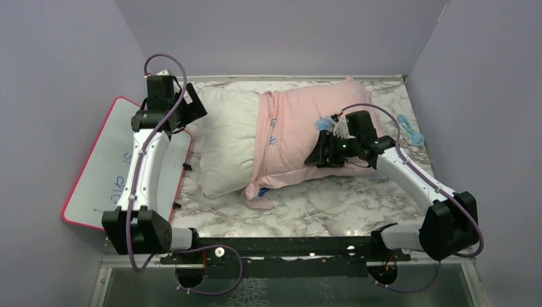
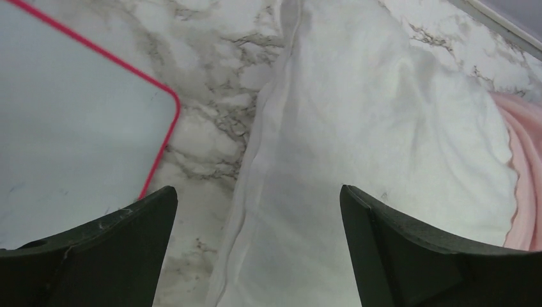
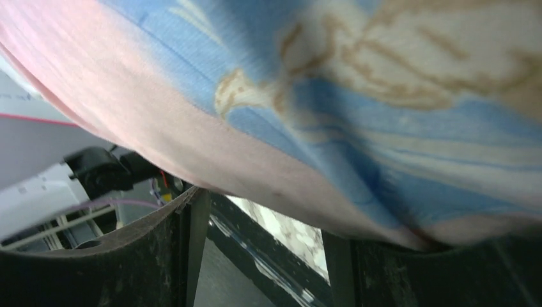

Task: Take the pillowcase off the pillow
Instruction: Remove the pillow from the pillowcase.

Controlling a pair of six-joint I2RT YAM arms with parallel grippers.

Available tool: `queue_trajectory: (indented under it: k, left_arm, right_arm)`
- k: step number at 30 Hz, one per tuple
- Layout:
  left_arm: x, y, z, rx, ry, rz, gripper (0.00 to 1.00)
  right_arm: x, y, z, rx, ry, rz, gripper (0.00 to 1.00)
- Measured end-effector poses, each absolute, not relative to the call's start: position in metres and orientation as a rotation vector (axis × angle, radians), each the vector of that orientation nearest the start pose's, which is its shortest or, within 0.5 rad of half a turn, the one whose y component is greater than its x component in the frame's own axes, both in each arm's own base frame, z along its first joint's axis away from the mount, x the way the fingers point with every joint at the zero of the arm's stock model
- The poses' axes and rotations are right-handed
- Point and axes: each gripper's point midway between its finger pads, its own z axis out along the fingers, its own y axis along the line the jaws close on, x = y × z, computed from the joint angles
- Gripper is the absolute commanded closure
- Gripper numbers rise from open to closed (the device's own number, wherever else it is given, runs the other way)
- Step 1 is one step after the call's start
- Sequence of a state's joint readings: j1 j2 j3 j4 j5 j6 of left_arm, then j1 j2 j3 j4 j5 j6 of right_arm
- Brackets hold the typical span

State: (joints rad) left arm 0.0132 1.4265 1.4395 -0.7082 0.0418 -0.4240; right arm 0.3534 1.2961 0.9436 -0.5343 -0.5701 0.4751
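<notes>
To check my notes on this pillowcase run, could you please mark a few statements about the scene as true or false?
1. The pillowcase covers only the right part of the pillow. True.
2. The left gripper is shut on the pillow. False: its jaws stand open above the pillow's edge.
3. The whiteboard lies to the right of the pillow. False: it lies to the pillow's left.
4. The right gripper is at the pillowcase. True.
</notes>
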Motion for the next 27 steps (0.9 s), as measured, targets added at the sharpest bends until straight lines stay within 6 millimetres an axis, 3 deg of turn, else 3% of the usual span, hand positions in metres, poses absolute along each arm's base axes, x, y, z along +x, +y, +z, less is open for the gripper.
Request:
queue_trajectory:
  k: [3, 6, 12, 19, 27]
  left_arm:
    - [0.350, -0.008, 0.256, -0.502, 2.211, -0.205, 0.01]
    - [0.311, -0.009, 0.249, -0.525, 2.216, -0.208, 0.01]
    - [0.248, -0.041, 0.203, -0.580, 2.320, -0.416, 0.01]
    - [0.206, -0.086, 0.165, -0.594, 2.414, -0.746, 0.01]
    - [0.197, -0.124, 0.119, -0.749, 2.376, -1.128, 0.01]
  right_arm:
    - [0.262, 0.213, 0.154, -0.033, 2.538, 1.044, 0.34]
    - [0.278, 0.217, 0.158, 0.029, 2.523, 1.032, 0.33]
    - [0.302, 0.226, 0.167, 0.070, 2.503, 1.047, 0.33]
    - [0.319, 0.229, 0.172, 0.072, 2.486, 1.027, 0.33]
    - [0.320, 0.230, 0.171, 0.047, 2.486, 1.029, 0.32]
